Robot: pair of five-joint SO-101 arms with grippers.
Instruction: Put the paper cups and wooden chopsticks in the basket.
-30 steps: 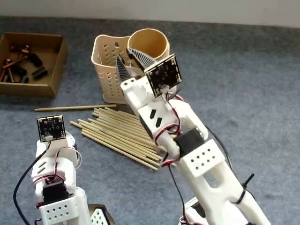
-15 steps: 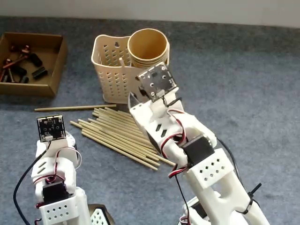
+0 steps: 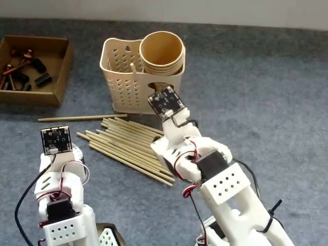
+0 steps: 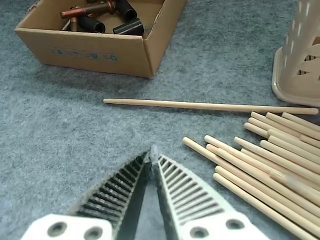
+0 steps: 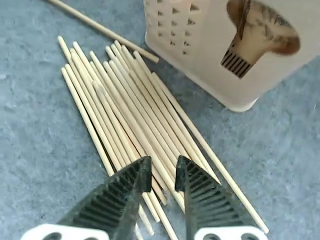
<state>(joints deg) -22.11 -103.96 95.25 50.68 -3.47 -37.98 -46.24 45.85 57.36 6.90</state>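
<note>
A cream perforated basket (image 3: 125, 82) stands at the back with stacked paper cups (image 3: 161, 50) in its right half and a stick leaning inside. A pile of wooden chopsticks (image 3: 128, 147) lies on the grey carpet in front of it, and one lone chopstick (image 3: 82, 118) lies to the left. My right gripper (image 5: 161, 175) hovers over the pile's (image 5: 125, 110) near end, close to the basket (image 5: 215, 60); it is open a little, holding nothing. My left gripper (image 4: 152, 155) is shut and empty, low over bare carpet just left of the pile (image 4: 270, 160).
A cardboard box (image 3: 33, 69) with dark and copper-coloured parts sits at the back left. The right arm's wrist board (image 3: 166, 102) stands in front of the basket. Open carpet stretches to the right of the basket and arms.
The right arm has drawn back from over the basket and come down toward the chopstick pile, and its fingers are open as before. The left arm has not moved.
</note>
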